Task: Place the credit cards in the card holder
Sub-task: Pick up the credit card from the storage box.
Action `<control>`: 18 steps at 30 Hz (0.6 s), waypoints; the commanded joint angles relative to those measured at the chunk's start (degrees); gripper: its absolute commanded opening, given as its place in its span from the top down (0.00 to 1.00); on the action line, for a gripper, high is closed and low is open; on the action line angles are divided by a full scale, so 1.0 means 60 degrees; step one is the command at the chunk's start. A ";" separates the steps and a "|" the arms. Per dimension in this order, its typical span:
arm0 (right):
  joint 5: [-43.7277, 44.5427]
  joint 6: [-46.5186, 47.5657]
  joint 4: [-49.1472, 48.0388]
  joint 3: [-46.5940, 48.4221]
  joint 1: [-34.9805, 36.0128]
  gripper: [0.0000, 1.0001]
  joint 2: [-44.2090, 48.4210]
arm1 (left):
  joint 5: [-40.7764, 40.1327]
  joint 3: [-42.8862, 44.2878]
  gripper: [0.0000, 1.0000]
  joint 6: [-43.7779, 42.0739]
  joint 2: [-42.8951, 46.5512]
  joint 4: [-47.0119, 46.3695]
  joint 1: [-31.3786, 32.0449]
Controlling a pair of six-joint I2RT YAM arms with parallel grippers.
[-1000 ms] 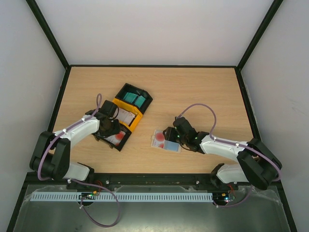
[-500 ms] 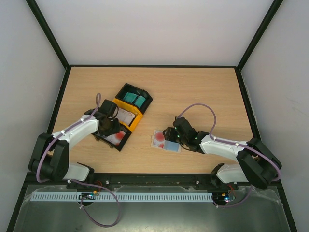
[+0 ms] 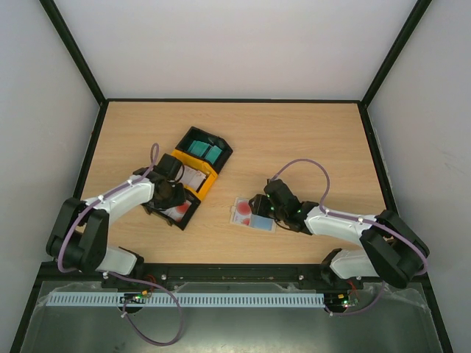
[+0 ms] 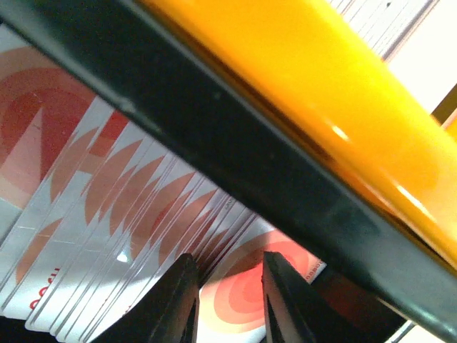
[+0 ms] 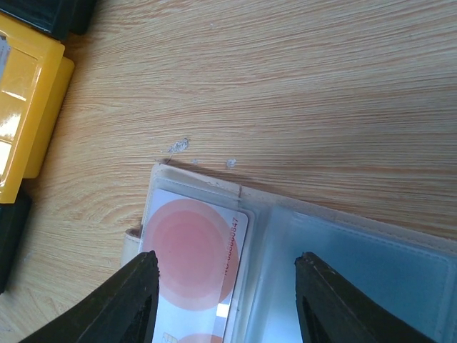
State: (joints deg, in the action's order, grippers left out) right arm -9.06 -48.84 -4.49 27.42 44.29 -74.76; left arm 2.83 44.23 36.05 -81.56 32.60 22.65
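Note:
The beige card holder point(image 3: 253, 214) lies open on the table, one white card with red circles point(image 5: 191, 250) in its left pocket and its light-blue right pocket empty. My right gripper point(image 5: 228, 289) hovers open just over it, a finger on each side of the fold. My left gripper point(image 3: 171, 196) is down in the near black bin point(image 3: 184, 218). Its fingers point(image 4: 178, 304) stand a little apart, open, over a white card with red rings point(image 4: 243, 286). Several more red-marked credit cards point(image 4: 107, 193) are fanned beside it.
Three bins sit in a diagonal row: a black one with teal cards point(image 3: 204, 148), a yellow one point(image 3: 207, 182) with white cards, and the near black one. The yellow wall point(image 4: 307, 93) and a black wall point(image 4: 235, 157) loom close over my left gripper.
My left gripper has shifted slightly within the near black bin. The right gripper and the card holder have not moved.

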 commanded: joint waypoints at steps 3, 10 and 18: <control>0.0176 0.0027 -0.0114 -0.0167 0.0074 0.48 0.0126 | 0.0158 0.0246 0.73 0.0139 0.0204 0.0454 0.0301; 0.0206 0.0008 -0.0100 -0.0166 0.0063 0.48 0.0115 | 0.0565 0.0399 0.74 0.0340 0.0497 0.0600 0.0617; 0.0170 -0.0101 -0.0170 -0.0208 0.0069 0.48 0.0146 | 0.1139 0.0500 0.74 0.0453 0.0788 0.0582 0.0859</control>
State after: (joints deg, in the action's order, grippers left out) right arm -9.06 -48.90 -4.60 26.72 44.29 -74.74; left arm 5.96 46.13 37.91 -78.48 34.63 27.05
